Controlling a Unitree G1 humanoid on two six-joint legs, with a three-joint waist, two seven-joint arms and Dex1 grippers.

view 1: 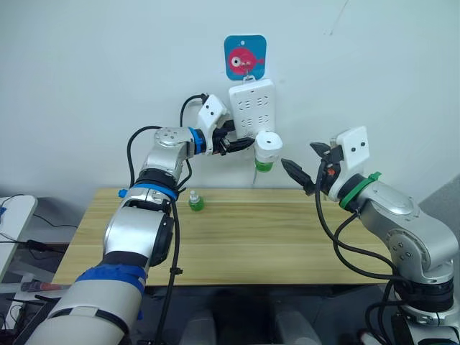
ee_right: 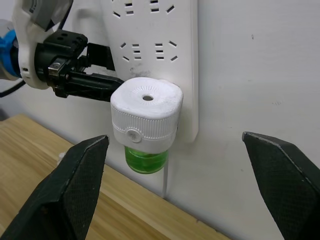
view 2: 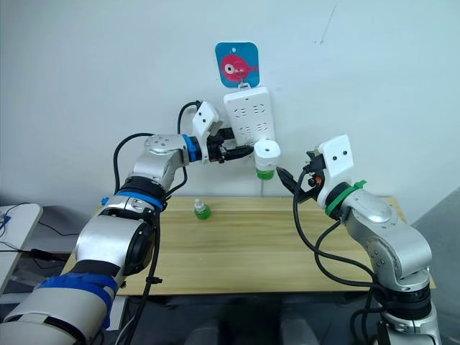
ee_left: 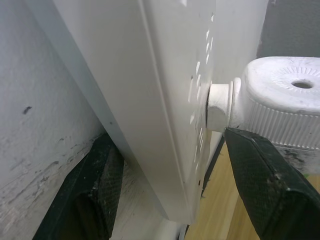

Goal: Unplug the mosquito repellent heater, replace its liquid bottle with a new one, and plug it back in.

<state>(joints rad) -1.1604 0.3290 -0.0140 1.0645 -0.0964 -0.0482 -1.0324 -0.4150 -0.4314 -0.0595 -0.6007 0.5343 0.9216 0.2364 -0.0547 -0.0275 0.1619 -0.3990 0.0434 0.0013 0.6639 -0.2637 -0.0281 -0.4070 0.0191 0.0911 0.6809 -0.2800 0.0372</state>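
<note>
No brand or lettering is legible — the card [view 1: 245, 57] at 12 o'clock above the power strip [view 1: 252, 108] shows just a pink fish on blue. The left gripper [view 1: 241, 145] is spread, its fingers straddling the strip's lower edge. The right gripper [view 1: 307, 164], wide open, holds nothing. The mosquito repellent heater [ee_right: 145, 116] — white, ribbed, green bottle [ee_right: 145, 160] beneath — sits plugged in. A second green bottle [view 1: 195, 201] stands on the table [view 1: 287, 237].

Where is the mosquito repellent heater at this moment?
The mosquito repellent heater is plugged into the lower end of the white power strip on the wall, above the table's far edge, between both tools.
</note>
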